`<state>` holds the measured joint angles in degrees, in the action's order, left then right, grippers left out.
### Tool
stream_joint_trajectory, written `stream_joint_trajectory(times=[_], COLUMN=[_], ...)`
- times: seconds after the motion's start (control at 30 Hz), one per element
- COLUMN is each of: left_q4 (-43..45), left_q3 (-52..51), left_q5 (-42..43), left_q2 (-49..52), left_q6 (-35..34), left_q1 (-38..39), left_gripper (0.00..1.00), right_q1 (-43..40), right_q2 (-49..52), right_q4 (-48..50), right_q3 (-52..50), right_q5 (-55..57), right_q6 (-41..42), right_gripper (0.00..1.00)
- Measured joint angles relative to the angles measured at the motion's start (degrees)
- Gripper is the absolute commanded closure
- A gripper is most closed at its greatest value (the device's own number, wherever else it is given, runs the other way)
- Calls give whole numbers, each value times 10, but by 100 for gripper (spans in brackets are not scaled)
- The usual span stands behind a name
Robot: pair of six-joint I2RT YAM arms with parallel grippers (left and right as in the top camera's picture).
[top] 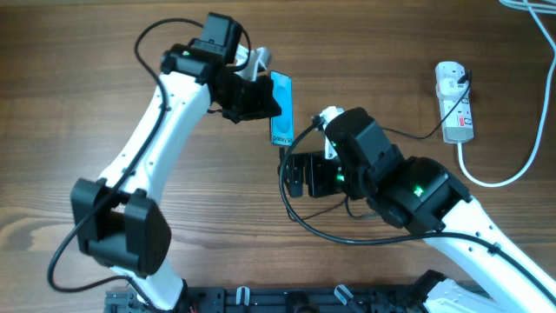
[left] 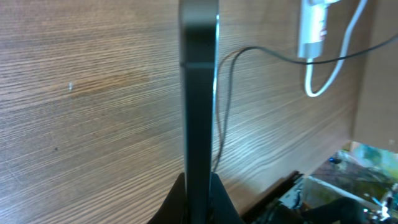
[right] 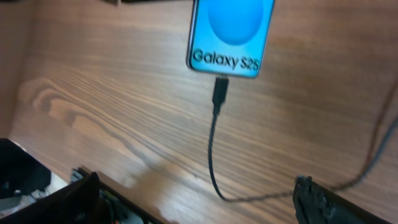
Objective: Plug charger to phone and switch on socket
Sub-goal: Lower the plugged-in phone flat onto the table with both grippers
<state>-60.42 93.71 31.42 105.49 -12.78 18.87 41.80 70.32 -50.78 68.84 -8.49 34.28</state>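
Note:
My left gripper (top: 252, 100) is shut on the phone (top: 281, 109) and holds it upright in the air above the table, cyan screen facing my right arm. In the left wrist view the phone (left: 199, 93) is edge-on between the fingers (left: 199, 202). The charger's dark plug tip (right: 219, 93) sits in the phone's (right: 230, 37) bottom end below the "Galaxy S25" text; its thin black cable (right: 212, 162) loops away to the right. My right gripper (right: 199, 205) is open and empty, a little back from the plug, and also shows overhead (top: 300, 174). The white socket (top: 455, 103) lies at the far right.
A black plug is in the socket, and a white lead (top: 504, 178) curls from it toward the right table edge. The charger cable (top: 415, 136) runs from the socket under my right arm. The socket also shows in the left wrist view (left: 313, 28).

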Motion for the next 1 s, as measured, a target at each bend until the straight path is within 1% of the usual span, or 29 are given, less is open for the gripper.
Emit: stream_joint_trajectory(times=[0.1,0.23,0.3,0.47,0.7,0.87,1.0], left_q4=[0,12,26,49,54,80,92], left_q3=[0,0,0,0,0,0,0], left_q5=[-17,-27,-28,-28,4,7,10], left_q2=[25,47,58,106,164,174,177], left_q6=[0,-3,-9,-40,-52,-54,-54], left_q1=[8,8,8,10,31,62,69], left_gripper=[96,96,96,96,96,96,96], right_q1=[-11,-76,-95,-97,-97,-97,-97], right_q2=[0,0,0,0,0,0,0], right_q4=[-35,-76,-88,-101,-98,-96,-96], right_q3=[0,0,0,0,0,0,0], right_q5=[16,36,39,41,41,41,40], right_q6=[8,24,26,26,28,30,30], right_gripper=[0,0,0,1,1,0,0])
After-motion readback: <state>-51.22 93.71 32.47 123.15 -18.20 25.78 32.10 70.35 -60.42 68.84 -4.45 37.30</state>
